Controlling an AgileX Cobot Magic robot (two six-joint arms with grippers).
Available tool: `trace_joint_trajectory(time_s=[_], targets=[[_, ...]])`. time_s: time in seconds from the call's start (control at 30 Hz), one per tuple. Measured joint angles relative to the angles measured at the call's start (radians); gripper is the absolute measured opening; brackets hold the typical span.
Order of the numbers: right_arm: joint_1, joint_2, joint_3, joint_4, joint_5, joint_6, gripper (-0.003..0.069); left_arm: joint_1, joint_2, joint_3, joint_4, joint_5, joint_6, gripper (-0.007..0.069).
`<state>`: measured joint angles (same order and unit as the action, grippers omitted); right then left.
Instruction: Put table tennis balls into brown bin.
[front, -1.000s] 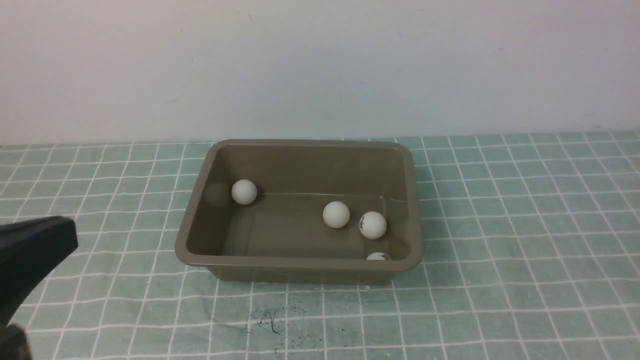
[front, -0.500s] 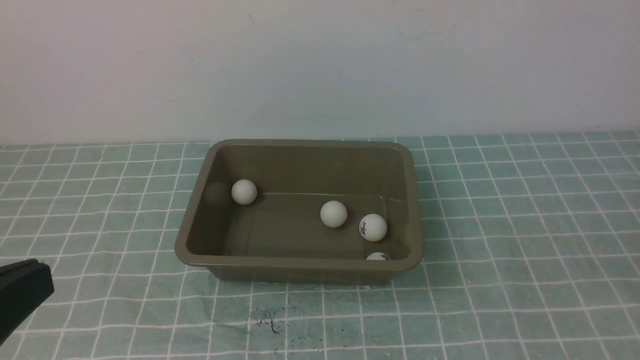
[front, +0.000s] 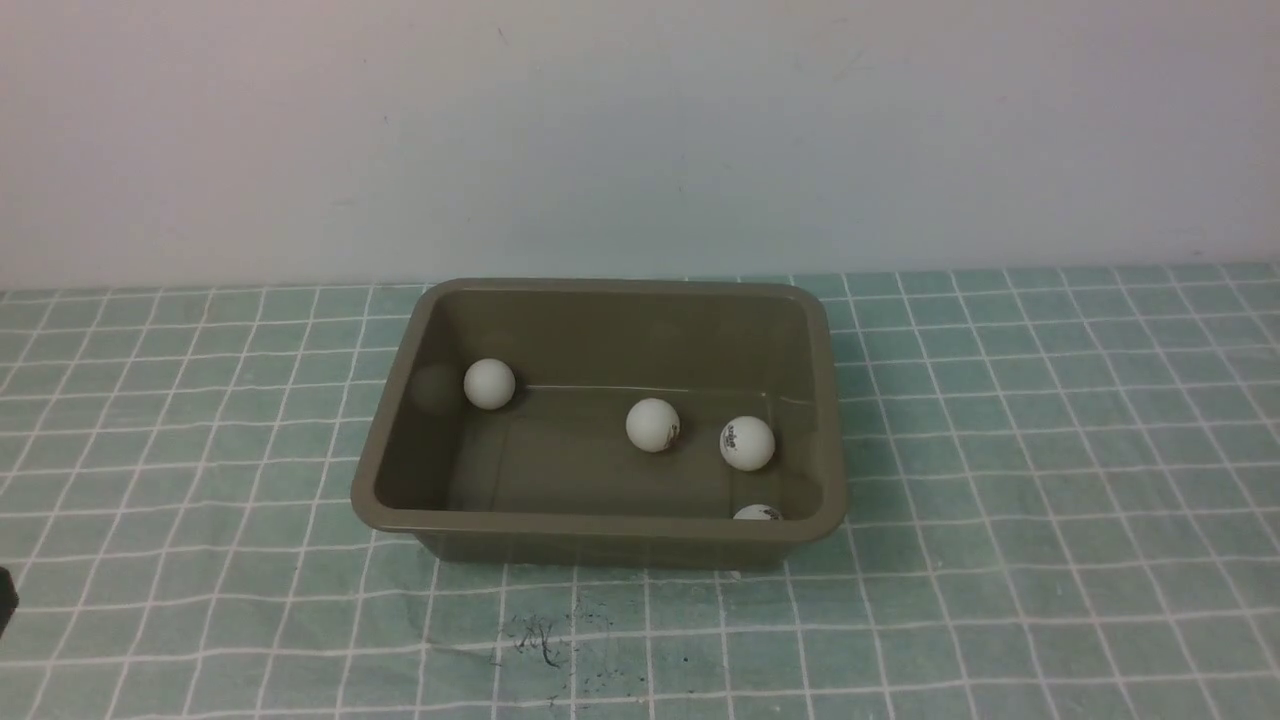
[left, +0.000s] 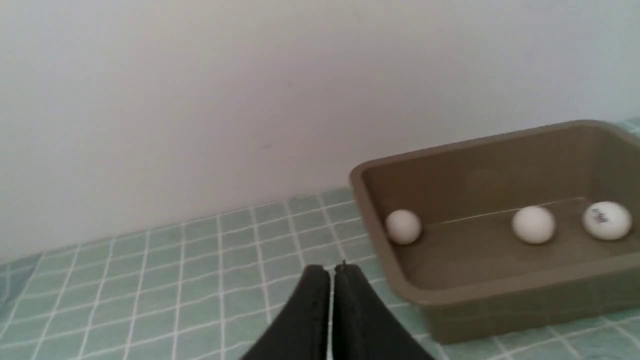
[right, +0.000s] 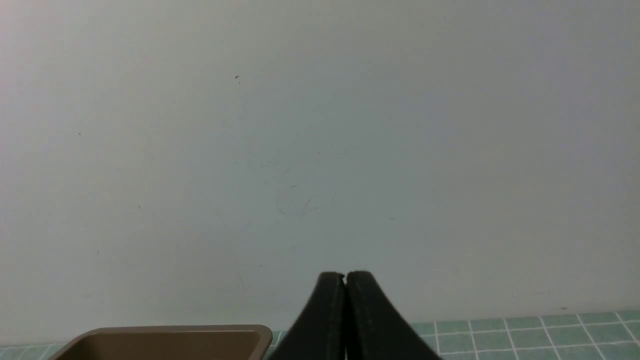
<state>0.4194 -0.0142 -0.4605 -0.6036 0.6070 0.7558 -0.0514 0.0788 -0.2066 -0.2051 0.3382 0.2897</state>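
The brown bin (front: 598, 523) sits mid-table on the checked cloth, and all the table tennis balls lie inside it. One ball (front: 489, 384) rests by the far left wall, a second ball (front: 652, 425) near the middle, a third ball (front: 747, 443) with a dark logo to its right, and another ball (front: 757, 513) peeks over the near rim. In the left wrist view my left gripper (left: 330, 270) is shut and empty, left of the bin (left: 505, 290). My right gripper (right: 345, 276) is shut and empty, facing the wall; the bin's corner (right: 260, 332) shows low.
A white wall rises right behind the bin. The green checked cloth (front: 1050, 420) covers the table. A dark ink smudge (front: 540, 640) marks the cloth in front of the bin.
My left arm has drawn back out of the front view at the lower left. The two middle balls in the bin have rolled slightly.
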Motion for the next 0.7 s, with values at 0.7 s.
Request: trace_joint_trajectory(time_s=[0.7], targets=[[0.000, 0.000, 0.001, 0.000, -0.002, 0.002, -0.0013, 0.043, -0.090, 0.234, 0.027, 0.029, -0.020, -0.0005]])
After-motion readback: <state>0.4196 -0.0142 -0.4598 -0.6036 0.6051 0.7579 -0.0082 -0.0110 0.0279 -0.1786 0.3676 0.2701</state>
